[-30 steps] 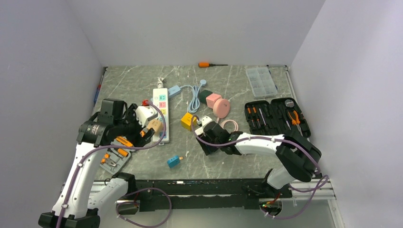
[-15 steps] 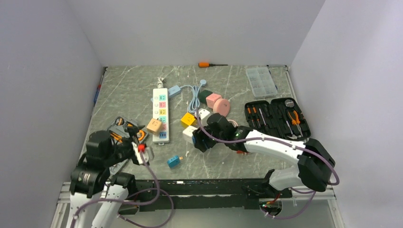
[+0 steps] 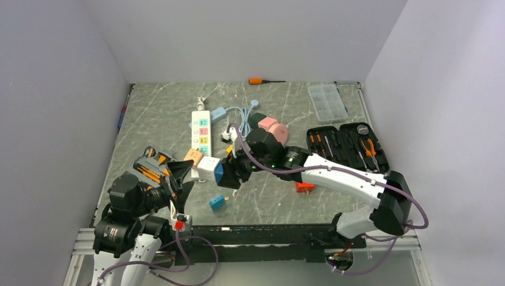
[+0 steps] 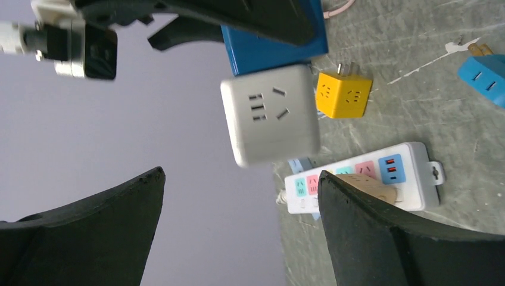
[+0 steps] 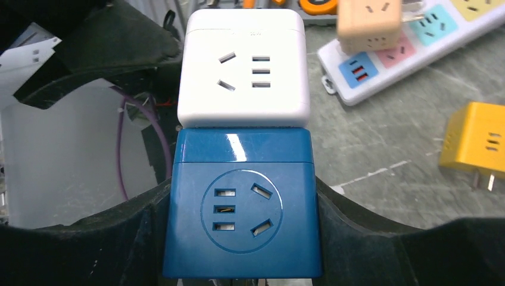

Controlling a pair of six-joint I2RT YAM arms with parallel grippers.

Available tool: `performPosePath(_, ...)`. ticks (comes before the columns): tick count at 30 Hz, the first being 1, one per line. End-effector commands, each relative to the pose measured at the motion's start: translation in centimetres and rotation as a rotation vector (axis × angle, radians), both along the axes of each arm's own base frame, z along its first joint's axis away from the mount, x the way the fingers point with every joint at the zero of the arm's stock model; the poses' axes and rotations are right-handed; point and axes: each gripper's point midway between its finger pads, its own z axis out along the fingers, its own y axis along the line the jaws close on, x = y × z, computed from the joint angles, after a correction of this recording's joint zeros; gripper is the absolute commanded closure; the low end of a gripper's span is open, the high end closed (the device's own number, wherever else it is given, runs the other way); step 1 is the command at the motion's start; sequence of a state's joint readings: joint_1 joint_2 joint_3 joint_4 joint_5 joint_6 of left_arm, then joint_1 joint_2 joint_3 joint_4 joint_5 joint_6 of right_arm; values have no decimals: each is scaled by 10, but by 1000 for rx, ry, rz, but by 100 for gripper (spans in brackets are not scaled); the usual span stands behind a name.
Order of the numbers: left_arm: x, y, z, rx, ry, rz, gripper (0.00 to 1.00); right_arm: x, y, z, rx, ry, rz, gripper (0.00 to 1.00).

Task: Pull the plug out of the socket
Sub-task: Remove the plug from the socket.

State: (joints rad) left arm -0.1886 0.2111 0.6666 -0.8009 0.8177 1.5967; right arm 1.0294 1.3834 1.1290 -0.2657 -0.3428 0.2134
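Note:
The long white power strip (image 3: 201, 138) lies at the left-centre of the table. A tan cube plug (image 3: 193, 157) sits on its near end; it also shows in the right wrist view (image 5: 368, 24) on the strip (image 5: 417, 47). My right gripper (image 3: 224, 171) is shut on a blue cube adapter (image 5: 244, 208) with a white cube adapter (image 5: 243, 68) stuck on its far face, held above the table near the strip. My left gripper (image 3: 190, 174) is open and empty. The white cube (image 4: 271, 113) hangs just beyond its fingertips, not between them.
A yellow cube (image 4: 344, 94) and a small blue plug (image 3: 218, 202) lie on the table near the strip. A grey tray of orange tools (image 3: 149, 165) sits left. Pink items (image 3: 275, 128), an open tool case (image 3: 347, 149) and a clear organiser (image 3: 327, 101) are right.
My right gripper has carried the blue and white cubes left, toward the strip. My left arm has pulled back to the near edge and now faces the white cube. The tan plug stays on the strip.

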Motion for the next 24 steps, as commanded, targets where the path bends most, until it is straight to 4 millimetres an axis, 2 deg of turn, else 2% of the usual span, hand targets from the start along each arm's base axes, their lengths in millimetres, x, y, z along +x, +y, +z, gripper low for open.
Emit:
performPosePath(1,-8,-12,17,17,-99,-104,1,-11,28,40,108,-37,57,100)
performPosePath(7,-19,-14,0,54,-58,-153,1,-14,44,47,128,-65,48,100)
performPosePath(15,-26,-9,-33,102,25,-146,1,-5,35,61,138,-123,-9,100)
performPosePath(17,-21,-10,-31,70,34,-125,1,-6,34,66,156,-126,-10,100)
performPosePath(22,-2,-14,0,-108,103,-57,1,-12,42,72,204,-130,-8,100)
performPosePath(24,2,-15,3,-133,137,-50,1,-16,49,78,240,-135,-1,100)
